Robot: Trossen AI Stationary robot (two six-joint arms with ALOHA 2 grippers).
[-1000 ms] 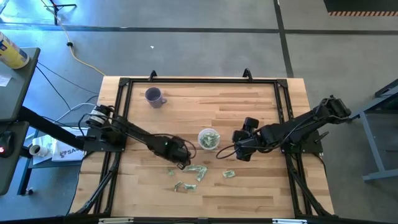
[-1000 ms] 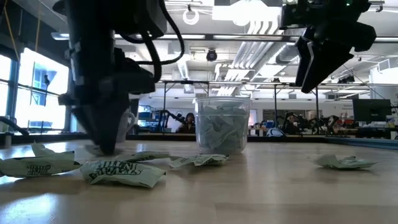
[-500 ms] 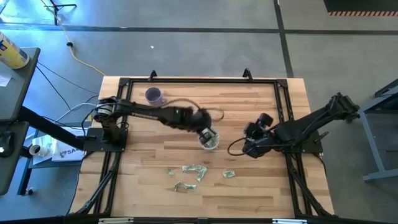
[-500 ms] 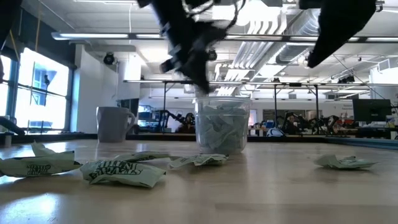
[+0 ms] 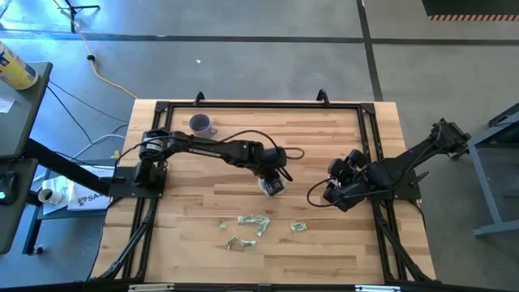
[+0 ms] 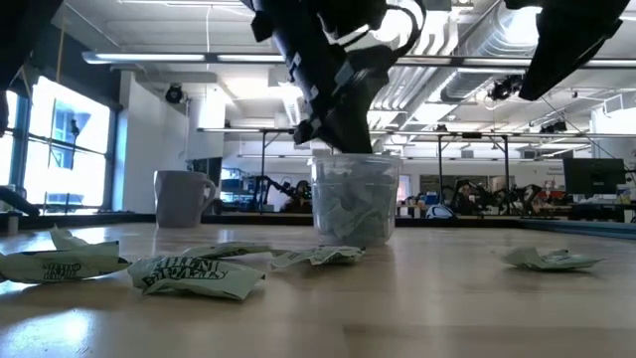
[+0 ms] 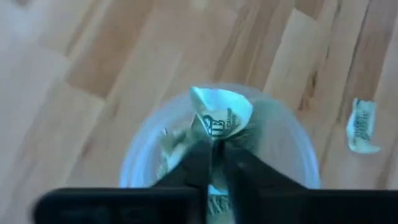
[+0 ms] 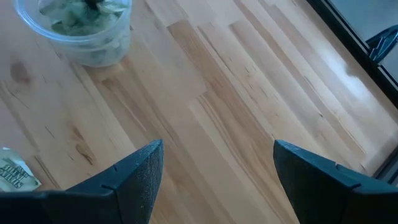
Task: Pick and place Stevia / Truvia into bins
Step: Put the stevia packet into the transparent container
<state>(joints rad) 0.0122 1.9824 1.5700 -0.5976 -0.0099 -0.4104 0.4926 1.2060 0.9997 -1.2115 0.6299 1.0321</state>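
The clear plastic cup (image 5: 272, 185) stands mid-table, filled with pale green and white sachets; it also shows in the low view (image 6: 355, 204). My left gripper (image 5: 274, 173) hangs right over the cup's mouth, shut on one crumpled sachet (image 7: 221, 111). A few more sachets lie flat on the wood nearer the near edge (image 5: 255, 221), (image 5: 298, 226), (image 5: 241, 242). My right gripper (image 8: 217, 165) hovers open to the right of the cup (image 8: 81, 28), above bare wood, touching nothing. My left gripper pinches a crumpled sachet between its two fingers, on the sachet's lower part (image 7: 214, 127). The fingers come from above, pointing down into the cup's mouth. The sachet sticks out past the fingertips, lifted clear of the table, over the sachets in the cup.
A purple mug (image 5: 200, 125) stands near the far left corner. A black metal frame (image 5: 259, 105) runs around the table's edges. In the low view sachets lie in front of the cup (image 6: 194, 275), (image 6: 552, 260). Bare wood lies between the cup and my right gripper.
My left gripper has risen from the loose sachets near the near edge, carrying one sachet, and swung toward the far edge until it stands over the cup. My right gripper has drawn back from the cup toward the table's right edge.
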